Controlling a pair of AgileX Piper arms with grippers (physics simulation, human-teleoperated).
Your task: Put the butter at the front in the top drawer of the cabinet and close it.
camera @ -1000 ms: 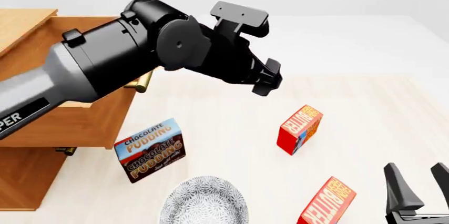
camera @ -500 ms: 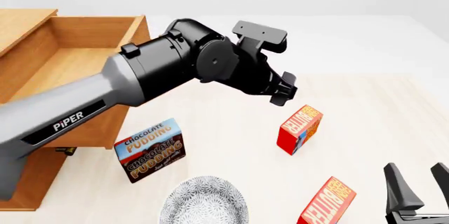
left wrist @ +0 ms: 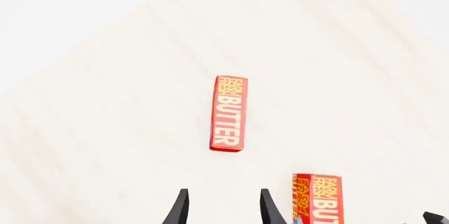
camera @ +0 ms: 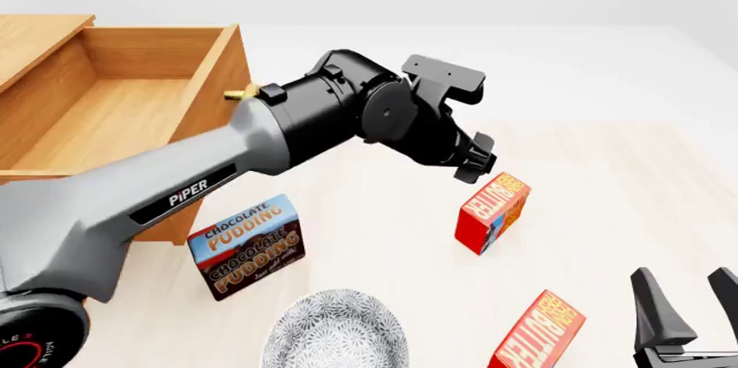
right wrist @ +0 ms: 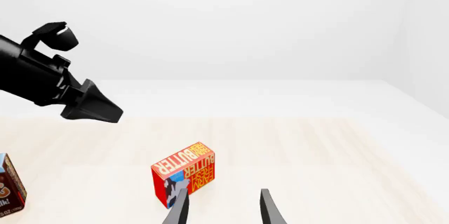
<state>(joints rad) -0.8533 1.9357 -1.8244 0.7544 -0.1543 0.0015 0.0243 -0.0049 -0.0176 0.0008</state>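
While nothing is gripped, the left wrist view shows the left gripper with its two fingers moderately apart and only table between them. It hangs over the butter, which lies centred beyond the fingertips. A second butter box sits to one side, nearer the fingers. Which box counts as "front" is my call: I go by the one the arm is lined up on.

From the front view, the top drawer is pulled out at far left of the cabinet, and its bare wood floor shows with nothing inside. So opening looks done; picking, placing and closing are all left. The left gripper hovers just above and a little left of the butter, not touching it. The butter stands on the table, centre-right and well apart from the drawer. The second butter box is nearer, at the near edge. The right gripper sits parked near right, fingers spread and empty. A chocolate pudding box and a patterned plate lie near left of centre.

Through the right wrist view, the right gripper shows fingers apart with nothing held. Beyond it stands a butter box, probably the far one, with the left gripper above it and clear of it.
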